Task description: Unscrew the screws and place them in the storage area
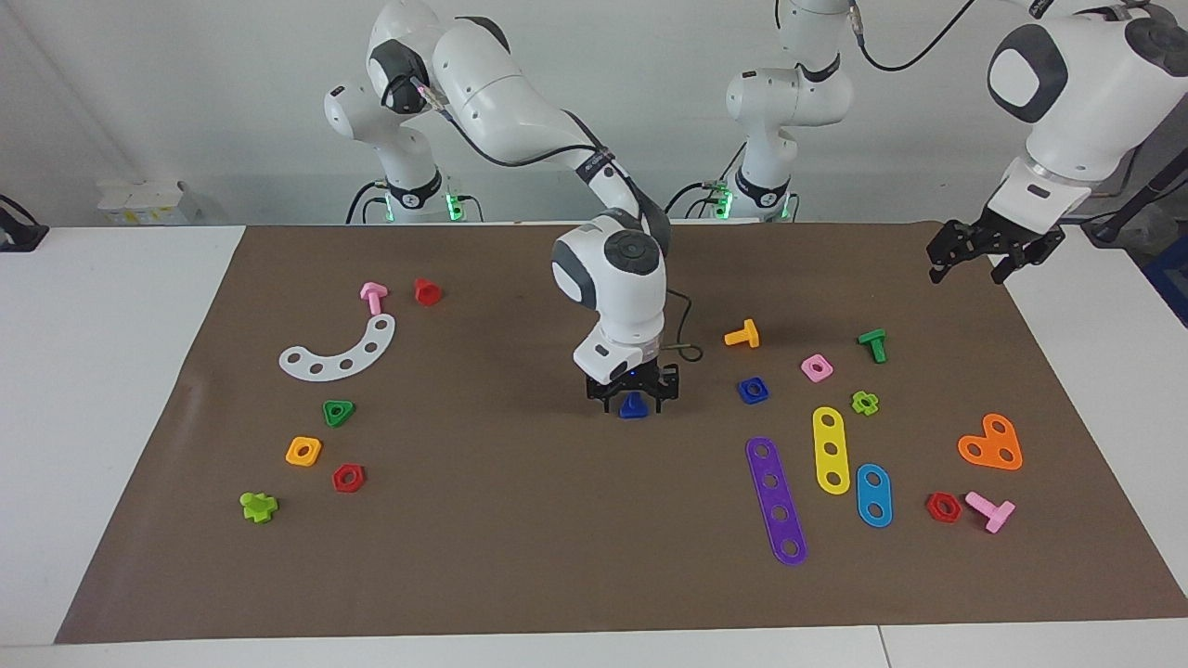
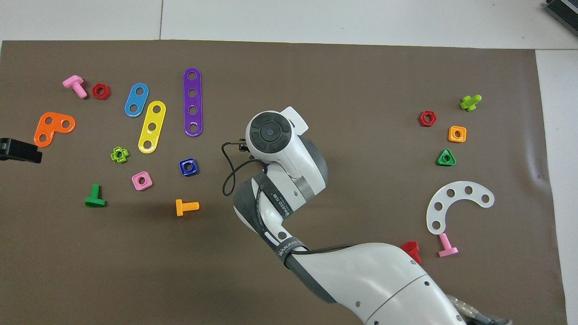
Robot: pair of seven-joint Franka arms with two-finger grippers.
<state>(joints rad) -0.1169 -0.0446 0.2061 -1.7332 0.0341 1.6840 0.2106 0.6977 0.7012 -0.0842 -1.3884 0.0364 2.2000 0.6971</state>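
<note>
1. The right gripper (image 1: 633,401) sits low at the centre of the facing view, straddling the blue bolt (image 1: 633,406); its jaws stand apart, one on either side of the bolt, and whether they press on it I cannot tell.
2. The blue bolt rests on the brown mat (image 1: 520,520) covering the worktop, head down and shaft up, in the middle of the frame; in the overhead view the right arm's wrist hides nearly all of it.
3. The left gripper (image 1: 991,253) hangs raised at the upper right of the facing view, over the mat's edge; its jaws are spread and hold nothing; in the overhead view only its black tip (image 2: 20,151) shows at the left edge.
4. To the right of the bolt in the facing view lie a blue square nut (image 1: 754,391), an orange bolt (image 1: 742,335) and a pink square nut (image 1: 816,368); lower right lies a purple strip (image 1: 776,500).
5. At the left of the facing view lie a white curved strip (image 1: 342,353) and a green triangular nut (image 1: 339,412).
</note>
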